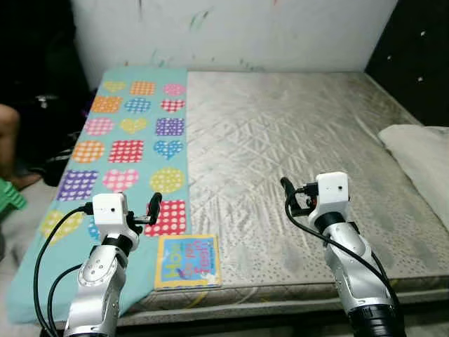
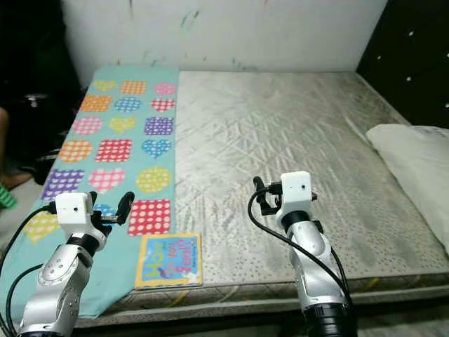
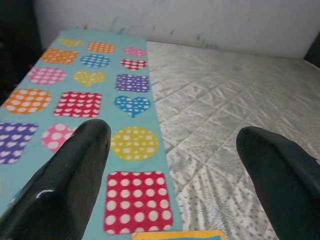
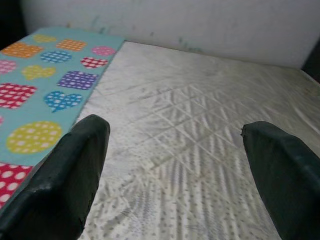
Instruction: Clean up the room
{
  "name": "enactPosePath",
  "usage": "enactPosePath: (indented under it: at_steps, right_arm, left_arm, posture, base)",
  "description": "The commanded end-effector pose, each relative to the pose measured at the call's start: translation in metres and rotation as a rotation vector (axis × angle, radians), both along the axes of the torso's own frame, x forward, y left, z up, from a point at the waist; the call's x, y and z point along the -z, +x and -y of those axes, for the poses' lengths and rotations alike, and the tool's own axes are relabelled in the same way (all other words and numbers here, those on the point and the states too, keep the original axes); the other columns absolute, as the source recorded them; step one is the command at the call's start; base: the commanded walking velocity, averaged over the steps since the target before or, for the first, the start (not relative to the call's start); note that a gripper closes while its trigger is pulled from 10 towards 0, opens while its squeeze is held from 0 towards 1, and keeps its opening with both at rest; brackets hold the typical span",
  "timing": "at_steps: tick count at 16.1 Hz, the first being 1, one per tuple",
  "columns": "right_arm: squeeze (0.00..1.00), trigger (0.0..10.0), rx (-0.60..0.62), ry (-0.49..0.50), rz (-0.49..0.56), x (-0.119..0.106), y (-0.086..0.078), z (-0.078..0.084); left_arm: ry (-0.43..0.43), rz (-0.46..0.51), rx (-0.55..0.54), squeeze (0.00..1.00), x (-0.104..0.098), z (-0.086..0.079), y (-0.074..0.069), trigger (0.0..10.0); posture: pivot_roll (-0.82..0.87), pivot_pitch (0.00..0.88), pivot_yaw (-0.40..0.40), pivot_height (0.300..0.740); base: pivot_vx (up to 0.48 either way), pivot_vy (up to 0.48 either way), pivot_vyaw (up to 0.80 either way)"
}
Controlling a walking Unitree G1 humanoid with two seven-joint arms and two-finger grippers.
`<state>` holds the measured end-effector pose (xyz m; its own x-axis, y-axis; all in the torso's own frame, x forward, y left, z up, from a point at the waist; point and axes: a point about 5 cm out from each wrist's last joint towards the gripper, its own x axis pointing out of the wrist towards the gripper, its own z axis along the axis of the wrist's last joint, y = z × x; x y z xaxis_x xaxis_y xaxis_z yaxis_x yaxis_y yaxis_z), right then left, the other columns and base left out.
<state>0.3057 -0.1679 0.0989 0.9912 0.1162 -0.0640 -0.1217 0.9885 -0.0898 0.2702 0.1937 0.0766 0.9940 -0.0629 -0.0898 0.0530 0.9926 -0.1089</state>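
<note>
While both arms are raised forward over the quilted mattress [image 1: 295, 140], left hand [image 3: 172, 165] and right hand [image 4: 172, 165] are spread; a flat book [image 1: 187, 261] lies on its near edge.

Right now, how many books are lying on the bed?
1. A colourful children's book lies flat at the near edge of the mattress, overlapping the patterned mat, just ahead of the left pincer. None other shows.

Lighting: even, bright overhead light on the mattress [image 1: 295, 154], deep shade at both sides; head views sharp, wrist views soft with blurred near fingers [image 3: 65, 185].
</note>
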Motion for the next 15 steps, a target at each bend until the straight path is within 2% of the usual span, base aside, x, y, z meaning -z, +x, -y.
enactPosePath:
  at_steps: [1, 11, 15]
  right_arm:
    - [0.0, 10.0, -0.003, -0.005, 0.028, -0.0054, -0.0003, -0.0017]
    - [0.0, 10.0, -0.044, -0.003, 0.026, -0.0043, -0.0045, -0.0071]
    - [0.0, 10.0, -0.063, -0.021, 0.038, -0.0061, -0.0039, -0.0068]
  left_arm:
    - [0.004, -0.01, 0.007, 0.0, 0.0001, 0.0003, 0.0004, 10.0]
    - [0.008, -0.012, -0.001, 0.0, -0.0018, -0.0018, 0.0017, 10.0]
    - [-0.001, -0.003, -0.014, 0.0, -0.0028, -0.0036, 0.002, 10.0]
  posture:
    - [-0.19, 0.0, -0.006, 0.74]
    - [-0.19, 0.0, 0.001, 0.627]
    - [-0.19, 0.0, 0.003, 0.622]
  base:
    - [0.0, 0.0, 0.0]
    - [0.0, 0.0, 0.0]
    - [0.0, 0.0, 0.0]
